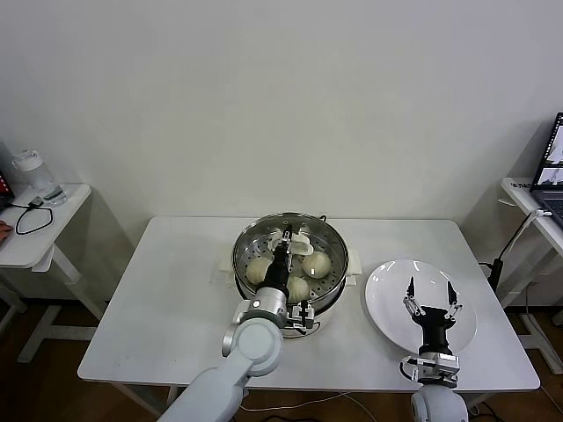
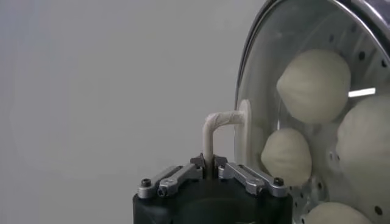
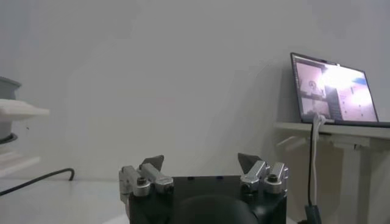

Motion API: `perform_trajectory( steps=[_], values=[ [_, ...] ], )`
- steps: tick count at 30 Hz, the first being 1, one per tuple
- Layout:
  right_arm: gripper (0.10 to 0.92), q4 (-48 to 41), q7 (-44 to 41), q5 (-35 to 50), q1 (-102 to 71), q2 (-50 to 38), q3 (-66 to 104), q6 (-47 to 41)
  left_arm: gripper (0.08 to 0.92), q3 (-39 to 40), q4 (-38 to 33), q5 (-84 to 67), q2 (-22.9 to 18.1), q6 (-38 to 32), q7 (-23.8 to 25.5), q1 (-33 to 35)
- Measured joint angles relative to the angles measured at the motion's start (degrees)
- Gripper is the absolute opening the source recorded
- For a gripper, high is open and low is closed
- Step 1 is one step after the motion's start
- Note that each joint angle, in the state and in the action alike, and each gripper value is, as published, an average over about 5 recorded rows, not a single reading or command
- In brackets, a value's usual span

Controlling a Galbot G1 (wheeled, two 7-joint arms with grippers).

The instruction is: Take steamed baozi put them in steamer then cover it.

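So from where I'm driving, the steamer (image 1: 290, 261) sits mid-table (image 1: 176, 299), and everything else goes off that. The cover (image 1: 283, 236) is on top of it, with the baozi (image 1: 316, 264) inside on the tray underneath. My left gripper (image 1: 287, 239) is right over the steamer at the cover's handle (image 2: 214, 131). The plate (image 1: 387, 290) lies right of the steamer, right gripper (image 1: 429, 297) above it. A laptop (image 1: 552, 163) stands on a side desk far right of the steamer, a bottle (image 1: 33, 173) on another far left.

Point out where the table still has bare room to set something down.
Bare table lies left of the steamer. The plate is bare under the right hand. Crowded: the steamer, with baozi, cover and left hand.
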Motion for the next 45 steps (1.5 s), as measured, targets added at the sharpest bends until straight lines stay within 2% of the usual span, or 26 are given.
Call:
perform_trajectory(
  steps=[14,18,25,29,32,37,41,45],
  values=[
    [0.823,0.04,-0.04,-0.14,0.03,-0.11,-0.22,-0.01,0.727,-1.42,-4.02,-1.86,1.88,0.47,-0.03,2.10],
    [0.823,0.15,-0.05,-0.15,0.07,-0.11,-0.27,-0.05,0.808,-1.81,-6.89,-3.49,3.47,0.66,0.69,3.41],
    [0.823,0.85,-0.40,0.05,0.04,-0.28,-0.21,-0.17,0.822,-3.11,-13.99,-8.07,7.68,0.44,1.67,6.19],
    [0.823,1.74,-0.48,0.99,-0.51,-0.79,-0.73,-1.07,0.823,-5.27,-18.69,-12.77,9.97,-0.20,0.40,8.37],
    [0.823,2.70,-0.79,2.31,-1.10,-1.32,-1.08,-1.97,0.823,-8.70,-21.48,-18.46,10.91,-1.48,-2.58,10.60],
    [0.823,4.54,-1.84,5.43,-2.13,-2.34,-1.49,-3.07,0.823,-16.98,-22.87,-31.22,11.18,-6.45,-10.24,14.87],
    [0.823,5.71,-2.47,8.15,-2.60,-3.00,-1.95,-4.41,0.823,-24.15,-21.07,-41.86,10.88,-12.07,-14.98,17.92],
    [0.823,6.36,-2.74,10.37,-2.82,-3.28,-2.47,-5.73,0.823,-30.75,-17.46,-52.30,10.29,-18.70,-17.17,20.00]
  ],
)
